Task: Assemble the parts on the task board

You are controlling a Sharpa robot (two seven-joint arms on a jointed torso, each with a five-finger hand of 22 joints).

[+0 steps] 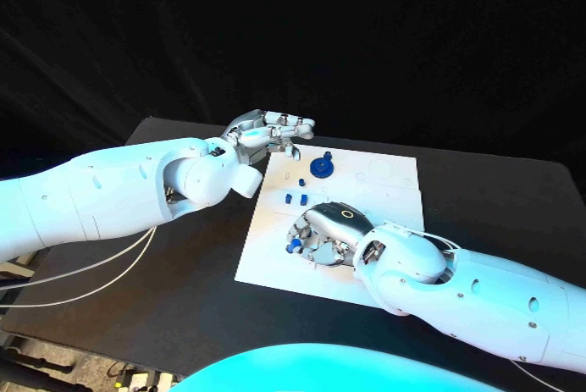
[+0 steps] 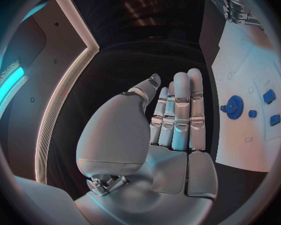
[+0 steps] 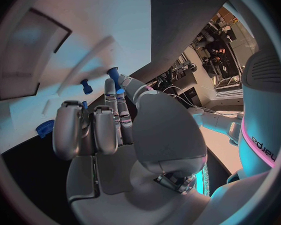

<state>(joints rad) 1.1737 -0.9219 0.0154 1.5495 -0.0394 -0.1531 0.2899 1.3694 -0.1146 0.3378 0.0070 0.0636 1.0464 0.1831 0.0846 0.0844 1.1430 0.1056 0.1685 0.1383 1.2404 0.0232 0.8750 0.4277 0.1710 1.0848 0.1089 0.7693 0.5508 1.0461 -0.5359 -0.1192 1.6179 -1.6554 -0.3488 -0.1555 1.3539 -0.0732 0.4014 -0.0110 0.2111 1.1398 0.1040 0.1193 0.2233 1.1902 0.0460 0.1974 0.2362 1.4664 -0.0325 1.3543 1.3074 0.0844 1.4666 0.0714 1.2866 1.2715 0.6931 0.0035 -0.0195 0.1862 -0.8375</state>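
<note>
White task board (image 1: 378, 176) lies mid-counter, on the black counter (image 1: 489, 197); assembly looks early, most parts loose or only just placed.

Left hand (image 1: 271, 131) hovers at the board's far-left corner, fingers extended close together, holding nothing; the wrist view shows a flat palm (image 2: 172, 120) with nothing in it.

Blue gear (image 1: 321, 167) sits on the board near its far edge, just beside that hand; whether it is seated on a peg cannot be told. Small blue pieces (image 1: 295, 191) lie or stand near the board's left edge, apart from each other.

Right hand (image 1: 323, 237) hovers over the board's near half, fingers curled around a small blue part (image 1: 293, 247) at its fingertips; looks like a pinch, being placed or picked.

Judgement: gear possibly done, small pieces still to seat, one in hand.
</note>
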